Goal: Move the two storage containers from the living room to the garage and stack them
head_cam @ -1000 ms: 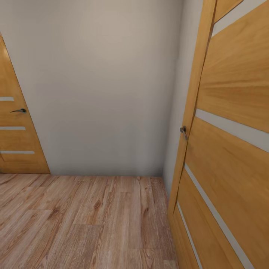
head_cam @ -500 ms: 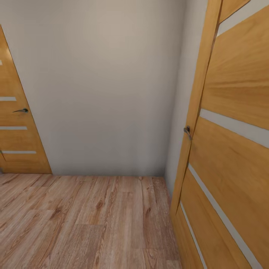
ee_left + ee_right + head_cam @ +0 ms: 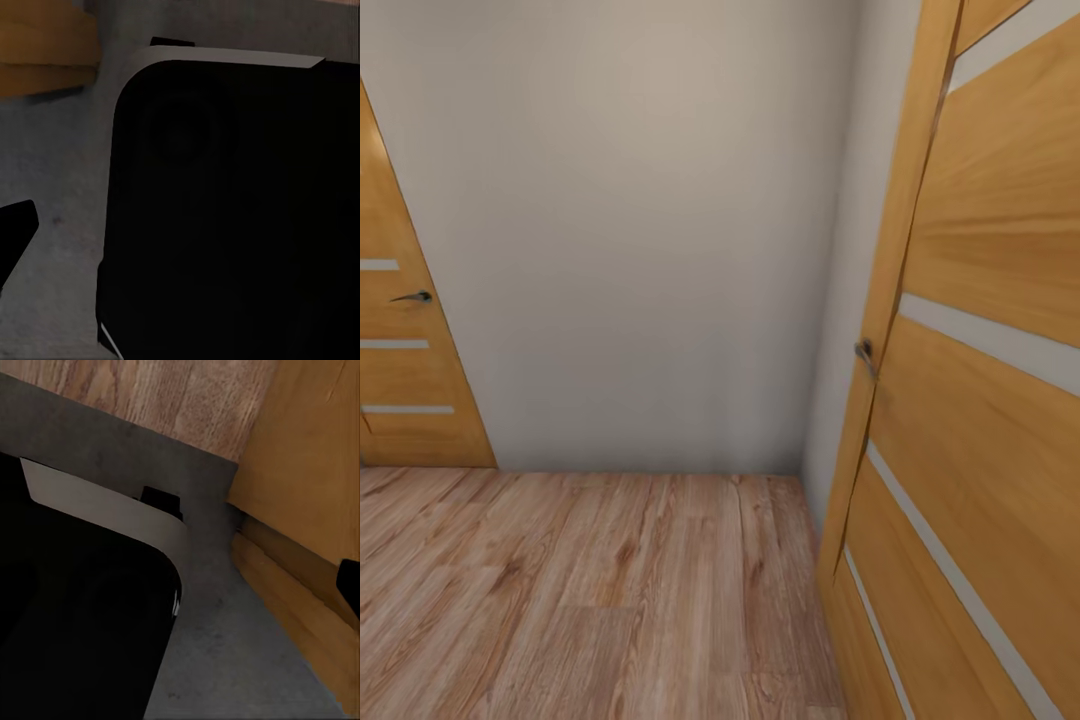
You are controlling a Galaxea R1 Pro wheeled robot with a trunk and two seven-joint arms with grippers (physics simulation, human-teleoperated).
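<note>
The two storage containers are out of view. In the left wrist view a dark fingertip (image 3: 15,229) pokes in at the frame's edge beside my black base (image 3: 232,210), over a dark grey surface (image 3: 60,150). In the right wrist view another dark fingertip (image 3: 349,582) shows against an orange-brown door (image 3: 307,472), with the base (image 3: 75,622) close by. Neither view lets me judge the jaws, and nothing is seen held.
The head view faces a plain white wall (image 3: 640,250) over a light wood-plank floor (image 3: 590,590). An orange-brown door (image 3: 980,400) with a metal handle (image 3: 865,352) stands close on the right. Another such door (image 3: 400,380) is at the far left.
The whole head view has shifted slightly, so the right door's edge and handle sit a little further right. Nothing in the scene itself has moved.
</note>
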